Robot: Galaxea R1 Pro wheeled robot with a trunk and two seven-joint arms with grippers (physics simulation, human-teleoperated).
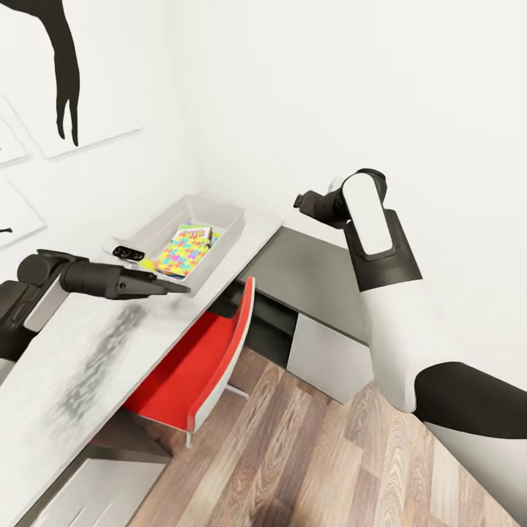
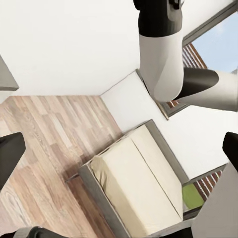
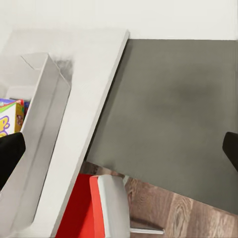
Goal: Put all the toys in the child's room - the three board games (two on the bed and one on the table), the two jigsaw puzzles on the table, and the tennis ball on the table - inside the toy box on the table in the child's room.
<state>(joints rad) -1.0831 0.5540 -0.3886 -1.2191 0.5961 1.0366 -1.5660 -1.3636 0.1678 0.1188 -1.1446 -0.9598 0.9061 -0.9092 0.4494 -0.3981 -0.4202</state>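
The grey toy box (image 1: 219,212) stands at the far end of the pale table (image 1: 88,351). In it lie a bright jigsaw puzzle (image 1: 178,258) and a printed board game (image 1: 195,233). My left gripper (image 1: 176,288) hovers over the table just in front of the toy box, and the left wrist view shows its fingers spread: open and empty. My right gripper (image 1: 302,201) hangs over the dark cabinet to the right of the toy box, also open and empty. The right wrist view shows the toy box wall (image 3: 44,124) and the board game (image 3: 10,116). The bed (image 2: 141,183) lies bare. The tennis ball is in the toy box.
A red chair (image 1: 197,351) is tucked under the table. A lower dark grey cabinet (image 1: 307,274) adjoins the table on the right. The small dark object (image 1: 128,253) beside the toy box is my left wrist camera. White walls close off the back, and wood floor (image 1: 307,454) lies below.
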